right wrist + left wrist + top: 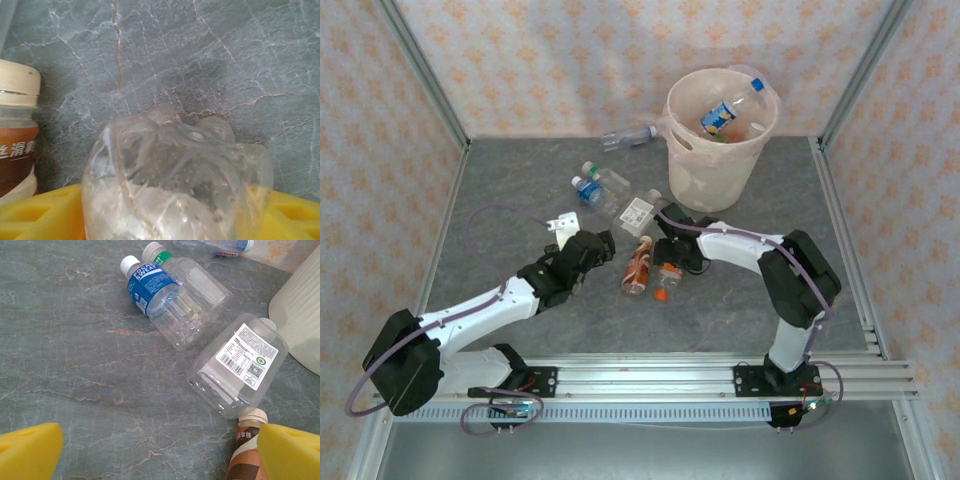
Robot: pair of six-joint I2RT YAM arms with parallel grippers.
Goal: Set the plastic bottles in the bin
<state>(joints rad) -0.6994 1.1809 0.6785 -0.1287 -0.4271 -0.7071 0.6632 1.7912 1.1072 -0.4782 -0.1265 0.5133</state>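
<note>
1. While my right tool (pixel 672 262) straddles the crushed clear plastic bottle with the orange cap (pixel 175 185), its yellow pads (pixel 40 215) lie along both flanks. I cannot tell whether they truly bite. I judge the grasp to be the step in hand.
2. My left tool (pixel 160 455) stands wide apart and holds nothing, low over the grey marbled desk (pixel 520 190).
3. The next move calls for a firm but gentle clamp, since the thin wall may buckle, then a lift towards the large round beige-pink plastic bin (pixel 715 170) at the far side of the desk. Two bottles already sit in it, and several more lie on the desk.
4. Writing:
   - The white-capped bottle's blue label (pixel 150 287) reads "POCARI SWEAT".
   - The squarish clear bottle (pixel 240 365) has a white sticker with a barcode and a QR code.
   - The brown-labelled, cream-capped bottle (pixel 17 135) shows Chinese characters I cannot read.
</note>
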